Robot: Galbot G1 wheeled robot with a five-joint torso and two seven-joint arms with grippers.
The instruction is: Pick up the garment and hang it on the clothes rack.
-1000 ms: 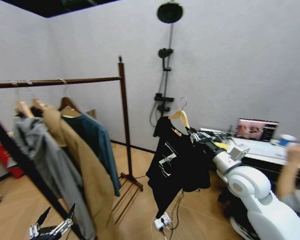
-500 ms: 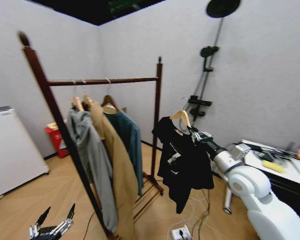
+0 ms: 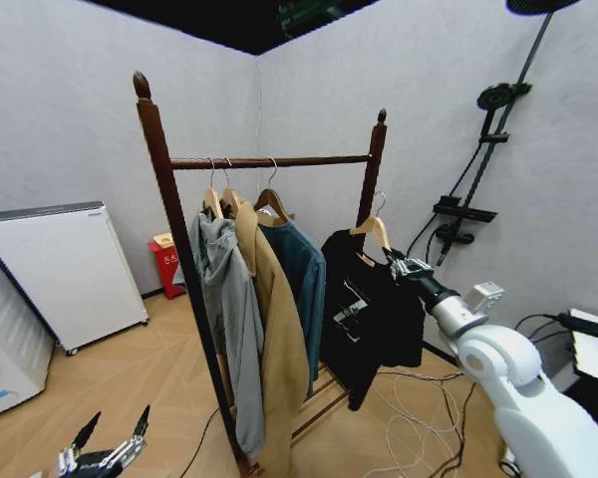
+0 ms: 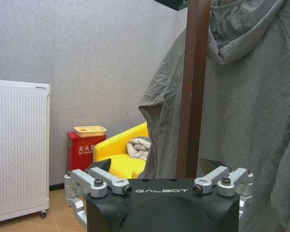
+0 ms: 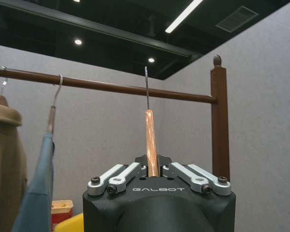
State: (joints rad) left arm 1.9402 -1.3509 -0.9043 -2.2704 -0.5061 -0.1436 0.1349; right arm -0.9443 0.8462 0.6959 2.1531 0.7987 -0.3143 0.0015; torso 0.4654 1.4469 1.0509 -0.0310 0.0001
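Since half a second ago the head view has swung: clothes rack [image 3: 265,161] now sits centre frame, both knobbed posts visible; that is camera motion, the hung clothes have not shifted. Right gripper [image 3: 407,267], right of centre, holds the garment [image 3: 371,309] up beside the rack's far post, below bar level. Right wrist view: fingers pinched on the light wooden hanger [image 5: 151,144], wire hook [image 5: 147,88] upright, short of the bar.

Step in hand, as I judge it: carrying the garment to the rack. Next move calls for lifting the hook over the bar, into free bar past the teal jacket [image 3: 304,282].

Materials: rack dark red-brown turned wood, round bar; garment limp black fabric; grey hoodie [image 3: 228,309] thin, creased.

Left gripper [image 3: 105,457] parked low, lower left, fingers spread, empty
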